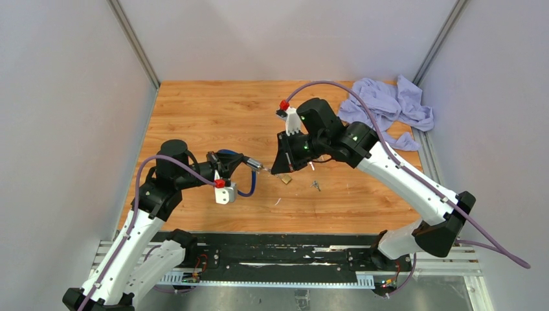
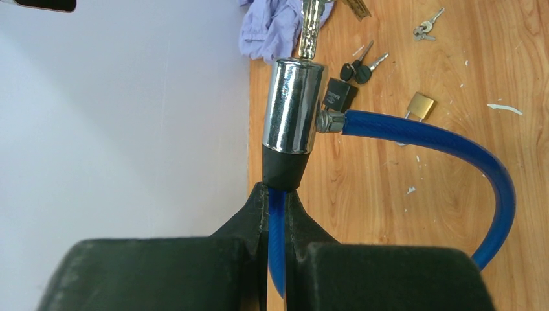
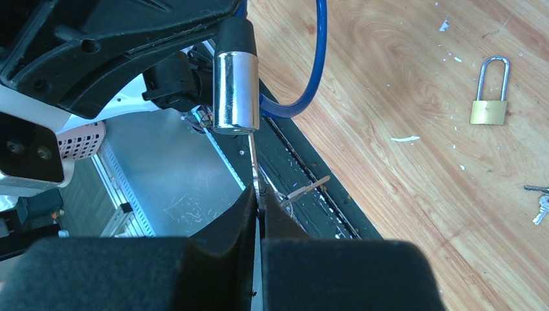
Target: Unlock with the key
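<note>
A blue cable lock is held up between both arms. My left gripper [image 2: 277, 194] is shut on the blue cable [image 2: 440, 139] just behind the black collar of the chrome lock cylinder [image 2: 292, 107]. A thin silver key [image 3: 254, 162] sticks out of the cylinder's [image 3: 235, 91] end face. My right gripper [image 3: 260, 194] is shut on the key's head, with a second key [image 3: 309, 188] dangling beside it. From above, the left gripper [image 1: 243, 162] and right gripper [image 1: 277, 170] face each other above the table, with the cylinder [image 1: 254, 165] between them.
A brass padlock [image 1: 286, 179] lies on the wooden table [image 1: 213, 110] under the right gripper, with a small bunch of silver keys [image 1: 315, 186] to its right. Two black-headed keys [image 2: 359, 68] lie nearby. A crumpled lilac cloth [image 1: 388, 107] sits at the back right. Grey walls close three sides.
</note>
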{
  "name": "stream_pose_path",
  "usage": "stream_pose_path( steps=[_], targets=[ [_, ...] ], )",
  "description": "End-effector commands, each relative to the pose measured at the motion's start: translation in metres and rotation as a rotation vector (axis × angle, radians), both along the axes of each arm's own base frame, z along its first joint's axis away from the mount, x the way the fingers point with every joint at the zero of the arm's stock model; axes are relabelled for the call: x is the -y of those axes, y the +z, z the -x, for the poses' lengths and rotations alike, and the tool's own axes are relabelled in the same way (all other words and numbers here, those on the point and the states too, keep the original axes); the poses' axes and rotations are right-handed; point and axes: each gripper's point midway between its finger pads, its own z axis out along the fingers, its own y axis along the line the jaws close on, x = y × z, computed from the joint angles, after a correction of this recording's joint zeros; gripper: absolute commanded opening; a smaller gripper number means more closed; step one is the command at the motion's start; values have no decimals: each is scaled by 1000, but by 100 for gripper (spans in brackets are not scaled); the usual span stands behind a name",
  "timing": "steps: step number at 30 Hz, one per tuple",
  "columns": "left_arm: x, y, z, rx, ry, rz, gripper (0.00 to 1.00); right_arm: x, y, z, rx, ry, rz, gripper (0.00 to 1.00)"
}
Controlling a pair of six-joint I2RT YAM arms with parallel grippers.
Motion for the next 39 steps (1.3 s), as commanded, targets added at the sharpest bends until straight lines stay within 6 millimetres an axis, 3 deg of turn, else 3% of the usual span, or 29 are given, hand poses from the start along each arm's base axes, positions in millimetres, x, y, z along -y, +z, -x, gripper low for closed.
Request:
stream_pose_path(
  steps=[1, 20, 31, 39],
  targets=[
    [4, 14, 3, 61, -29, 20, 0, -1, 12, -2, 12, -1, -51, 1],
    [3, 13, 0, 60, -21, 11, 0, -5, 7, -13, 1, -39, -39, 1],
    [-12, 12, -34, 79, 177, -18, 0, -7, -1, -24, 16, -118, 6, 1],
    [-14, 14, -35, 82, 193, -16, 0, -18, -10, -23, -23, -110, -14, 1]
  ],
)
